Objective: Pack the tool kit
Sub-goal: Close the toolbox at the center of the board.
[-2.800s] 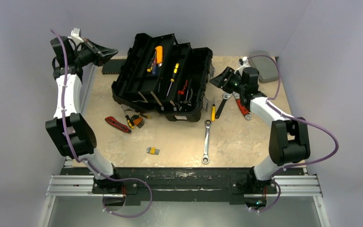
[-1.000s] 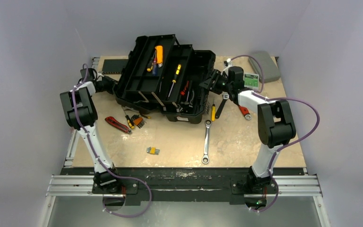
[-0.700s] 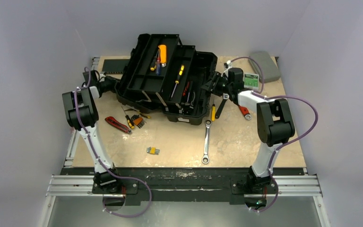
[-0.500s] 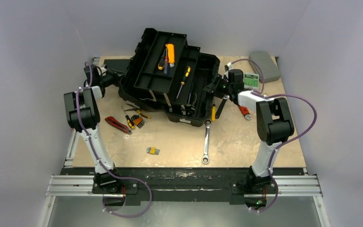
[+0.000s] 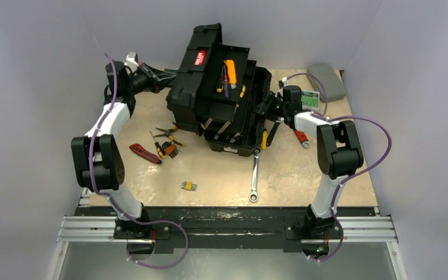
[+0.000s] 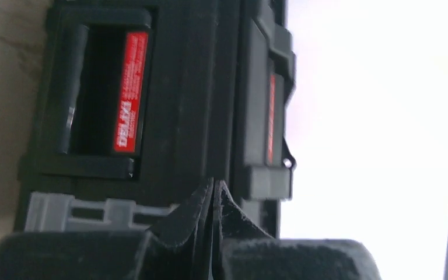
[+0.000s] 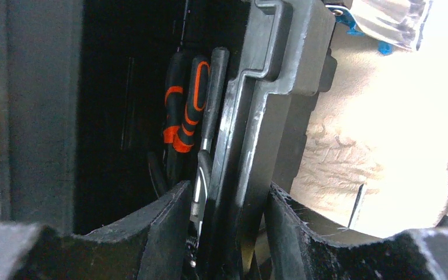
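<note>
The black toolbox (image 5: 227, 125) stands at the back middle, its lid (image 5: 193, 76) with the red-labelled handle (image 5: 200, 57) tipped up on edge. The fold-out tray (image 5: 228, 81) above the body holds a yellow-handled tool (image 5: 230, 65) and screwdrivers. My left gripper (image 5: 166, 74) is shut and empty, its tips pressed against the lid's outer face (image 6: 181, 116) near the handle (image 6: 125, 93). My right gripper (image 5: 266, 108) is clamped on the toolbox's right wall (image 7: 248, 140); orange-and-black handled tools (image 7: 184, 111) lie inside.
Loose on the table: a ratchet wrench (image 5: 255, 175), a yellow screwdriver (image 5: 263, 139), a red wrench (image 5: 301, 138), pliers (image 5: 169, 133), a hex-key set (image 5: 170, 150), a red knife (image 5: 144, 153), a small bit holder (image 5: 188, 186). A flat grey case (image 5: 326, 80) lies at the back right.
The lid has swung up from lying open at the left to standing on edge, and the trays have folded in over the body. My left gripper rose and moved right with it. The right gripper came down.
</note>
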Controlling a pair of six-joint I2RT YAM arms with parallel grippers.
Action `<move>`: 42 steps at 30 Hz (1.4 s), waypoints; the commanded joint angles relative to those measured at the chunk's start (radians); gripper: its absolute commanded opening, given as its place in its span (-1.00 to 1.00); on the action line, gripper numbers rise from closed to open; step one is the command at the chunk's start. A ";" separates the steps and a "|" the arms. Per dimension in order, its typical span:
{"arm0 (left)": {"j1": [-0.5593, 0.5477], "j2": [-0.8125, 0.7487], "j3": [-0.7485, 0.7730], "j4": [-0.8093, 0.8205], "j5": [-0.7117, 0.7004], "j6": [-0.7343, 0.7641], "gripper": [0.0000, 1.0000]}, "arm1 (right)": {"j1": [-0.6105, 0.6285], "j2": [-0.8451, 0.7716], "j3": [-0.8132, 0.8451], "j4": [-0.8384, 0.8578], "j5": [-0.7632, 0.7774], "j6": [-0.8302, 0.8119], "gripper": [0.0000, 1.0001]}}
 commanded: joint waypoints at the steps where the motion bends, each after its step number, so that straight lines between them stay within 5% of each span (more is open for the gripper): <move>1: -0.102 -0.126 0.094 -0.291 0.048 0.280 -0.97 | 0.031 -0.076 -0.003 0.074 -0.081 0.042 -0.06; 11: -0.233 -0.153 0.152 -0.415 -0.026 0.367 -0.97 | -0.012 -0.340 -0.060 0.024 0.098 0.109 0.12; 25: -0.389 -0.131 0.259 -0.447 -0.013 0.394 -0.96 | -0.081 -0.508 -0.170 -0.054 0.268 0.090 0.08; 28: -0.435 -0.126 0.379 -0.653 -0.019 0.596 -0.90 | -0.082 -0.526 -0.171 -0.093 0.326 0.072 0.08; 31: -0.477 -0.164 0.513 -0.957 -0.200 0.834 -0.46 | -0.081 -0.546 -0.169 -0.140 0.404 0.066 0.08; 37: -0.481 -0.341 0.411 -0.985 -0.493 0.927 0.78 | -0.081 -0.556 -0.177 -0.101 0.335 0.023 0.13; 42: -0.481 -0.341 0.302 -0.935 -0.581 0.926 1.00 | -0.082 -0.525 -0.201 0.017 0.147 0.017 0.15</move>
